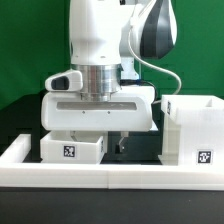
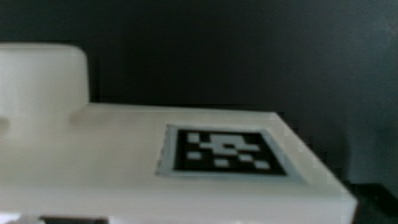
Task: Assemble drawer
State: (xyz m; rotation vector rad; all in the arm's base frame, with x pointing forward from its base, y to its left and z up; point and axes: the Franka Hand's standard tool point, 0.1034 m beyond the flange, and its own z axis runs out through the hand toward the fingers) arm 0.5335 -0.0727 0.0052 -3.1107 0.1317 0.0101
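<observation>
Exterior view showed the gripper (image 1: 118, 142) just beside a small white open-top plastic tray (image 1: 72, 148) — its jaws wide open — with a tall white box shell (image 1: 192, 130) near that tray.

Green backdrop (image 1: 30, 40), black tabletop (image 1: 20, 120), white edging rail (image 1: 60, 173)
</observation>
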